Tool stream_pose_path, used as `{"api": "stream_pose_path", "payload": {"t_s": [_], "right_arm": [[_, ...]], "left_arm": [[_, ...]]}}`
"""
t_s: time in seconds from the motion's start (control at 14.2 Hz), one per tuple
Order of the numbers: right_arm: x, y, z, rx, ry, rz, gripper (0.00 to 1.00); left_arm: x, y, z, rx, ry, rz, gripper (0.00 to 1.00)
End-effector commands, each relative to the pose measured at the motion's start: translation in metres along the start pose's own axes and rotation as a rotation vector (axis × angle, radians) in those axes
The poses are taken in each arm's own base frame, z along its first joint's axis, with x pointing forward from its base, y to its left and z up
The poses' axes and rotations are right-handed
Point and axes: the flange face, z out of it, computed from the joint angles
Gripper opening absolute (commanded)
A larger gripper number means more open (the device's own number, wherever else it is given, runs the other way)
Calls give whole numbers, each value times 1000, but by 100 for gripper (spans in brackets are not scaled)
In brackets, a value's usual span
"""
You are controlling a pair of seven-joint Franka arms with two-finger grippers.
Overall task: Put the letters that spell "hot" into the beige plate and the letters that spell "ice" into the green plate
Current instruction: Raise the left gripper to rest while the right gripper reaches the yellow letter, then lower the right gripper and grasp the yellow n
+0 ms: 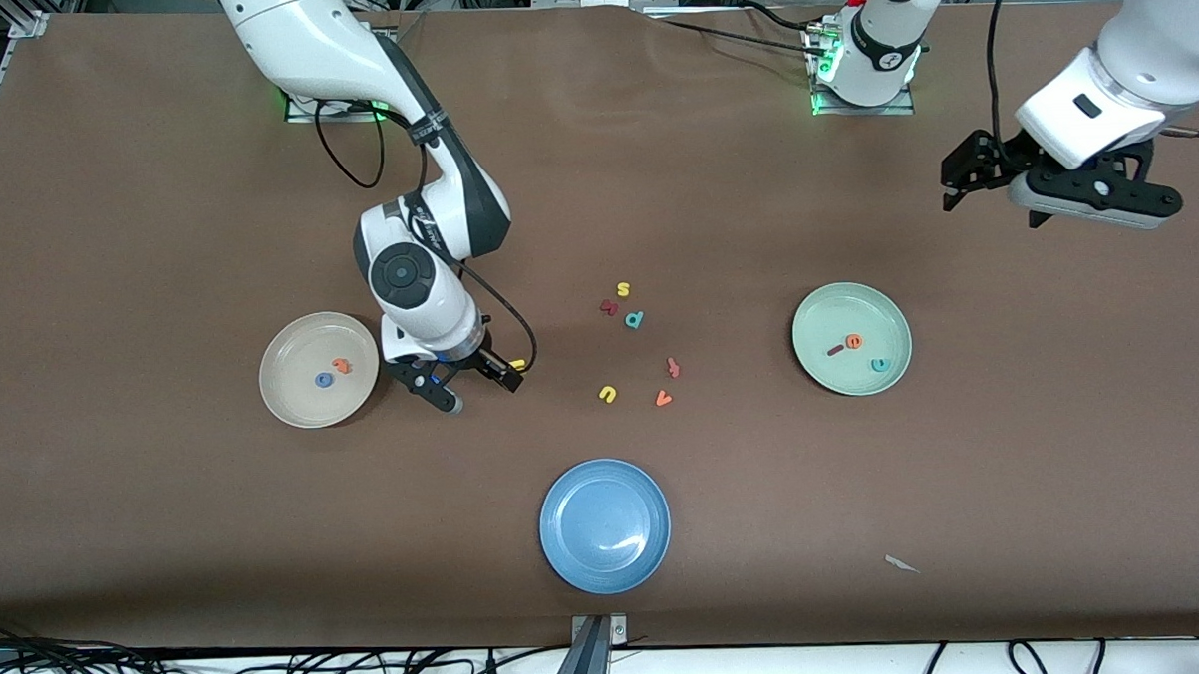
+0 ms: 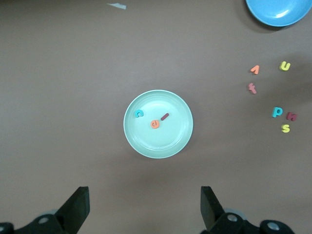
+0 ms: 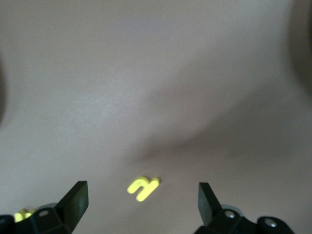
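Observation:
The beige plate (image 1: 296,358) holds the blue "o" (image 1: 324,381) and the orange "t" (image 1: 341,365). Beside it, low over the table, my right gripper (image 1: 480,389) stands open. The yellow "h" (image 3: 143,187) lies flat on the table between its fingers, touching neither; the right gripper (image 3: 143,204) holds nothing. The green plate (image 1: 838,314) carries the dark red "i" (image 2: 165,116), orange "e" (image 2: 155,124) and teal "c" (image 2: 139,113). My left gripper (image 1: 956,183) hangs open and empty, high over the left arm's end of the table.
Loose letters lie mid-table: yellow "s" (image 1: 623,289), a dark red one (image 1: 609,306), teal "p" (image 1: 635,320), a red one (image 1: 672,367), yellow "u" (image 1: 608,394), orange "v" (image 1: 663,399). A blue plate (image 1: 604,525) sits nearer the camera, a paper scrap (image 1: 902,564) beside it.

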Motion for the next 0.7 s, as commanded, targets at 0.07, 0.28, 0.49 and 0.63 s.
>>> {"api": "stream_pose_path", "payload": {"t_s": [0.07,0.28,0.49,0.63], "right_arm": [[-6,-18,16,-7,11,137,100],[-4,-14,30,-25,2,197,100],[-5,-10,39,-53,-8,235,100],[-5,-13,39,-63,-20,271,100]], "left_arm": [[-3,-3,-8,19,7,-1,100],[-5,-12,-3,17,-22,-15,100],[-8,-11,-7,0,-48,-20,100],[-8,-10,-7,-9,-49,-23,100]]}}
